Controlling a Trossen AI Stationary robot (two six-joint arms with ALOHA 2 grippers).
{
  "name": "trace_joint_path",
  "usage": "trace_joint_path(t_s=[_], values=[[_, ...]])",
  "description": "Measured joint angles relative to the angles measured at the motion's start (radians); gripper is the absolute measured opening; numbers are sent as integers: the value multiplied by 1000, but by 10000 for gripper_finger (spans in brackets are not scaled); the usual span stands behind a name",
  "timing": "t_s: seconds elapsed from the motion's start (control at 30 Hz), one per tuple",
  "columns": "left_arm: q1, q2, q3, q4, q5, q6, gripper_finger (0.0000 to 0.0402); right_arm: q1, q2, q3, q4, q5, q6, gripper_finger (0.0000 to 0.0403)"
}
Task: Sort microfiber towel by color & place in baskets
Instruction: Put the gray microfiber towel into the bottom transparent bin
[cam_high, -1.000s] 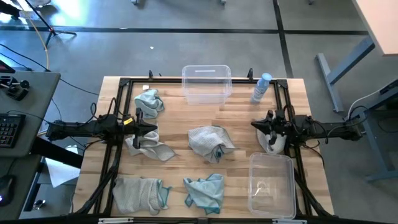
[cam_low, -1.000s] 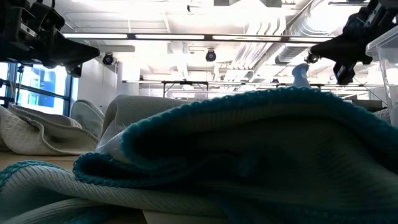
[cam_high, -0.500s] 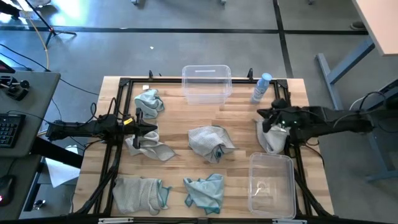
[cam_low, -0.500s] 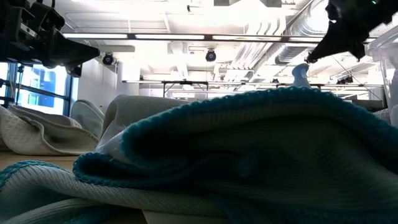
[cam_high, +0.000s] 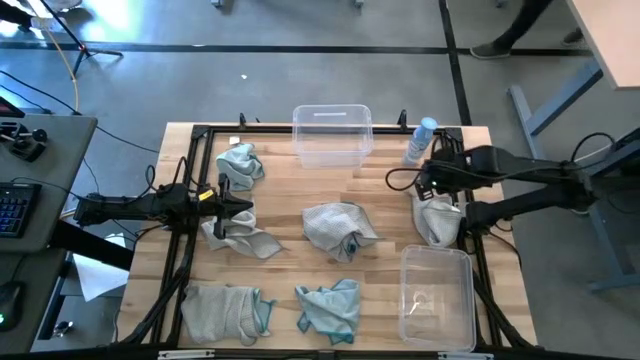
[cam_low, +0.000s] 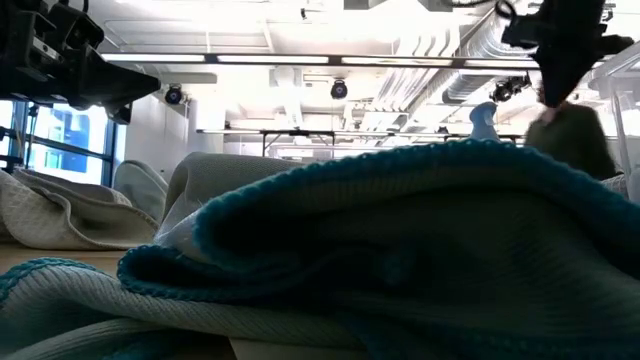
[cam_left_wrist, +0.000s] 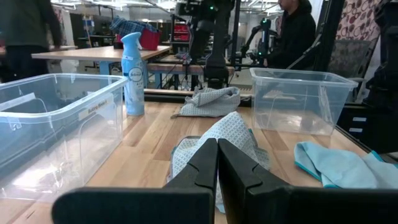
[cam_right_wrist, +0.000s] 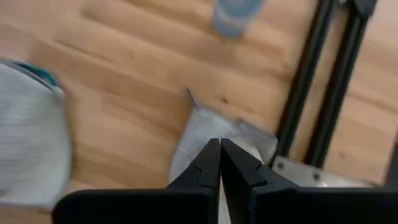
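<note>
My right gripper (cam_high: 424, 186) is raised over the table's right side, shut and empty above a plain grey microfiber towel (cam_high: 438, 221) beside the black frame. My left gripper (cam_high: 244, 205) hovers at the left, shut, just above another grey towel (cam_high: 236, 236). A teal towel (cam_high: 240, 163) lies far left. A grey towel with teal edging (cam_high: 338, 229) lies in the middle, and two more lie near the front (cam_high: 226, 312) (cam_high: 330, 308). One clear basket (cam_high: 332, 135) stands at the far edge, the other (cam_high: 436, 296) at the near right. My right gripper holds nothing between its two fingers, coming from above and pointing down. The towel lies on the table below the fingers (cam_low: 572, 135).
A white-blue spray bottle (cam_high: 420, 142) stands at the far right, close to my right arm. A black metal frame (cam_high: 470, 250) runs around the table. Bare wood lies between the middle towel and the far basket. People stand beyond the table (cam_left_wrist: 298, 31).
My right gripper has moved a little toward the far edge, staying shut. The grey towel has stayed lying on the table below the fingers. The left arm has kept still.
</note>
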Motion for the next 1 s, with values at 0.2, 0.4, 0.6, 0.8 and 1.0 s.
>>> trace_joint_path(t_s=[0.2, 0.4, 0.6, 0.8, 1.0], values=[[0, 0, 0, 0, 0, 0, 0, -67, 67, -20, -6, -95, 0, 74], [0, 0, 0, 0, 0, 0, 0, -100, 131, -59, 27, -204, 5, 131], [0, 0, 0, 0, 0, 0, 0, -99, 200, -143, 55, -281, 5, 168], [0, 0, 0, 0, 0, 0, 0, -94, 249, -232, 157, -375, -35, 181], [0, 0, 0, 0, 0, 0, 0, -94, 291, -310, 197, -404, -38, 181]])
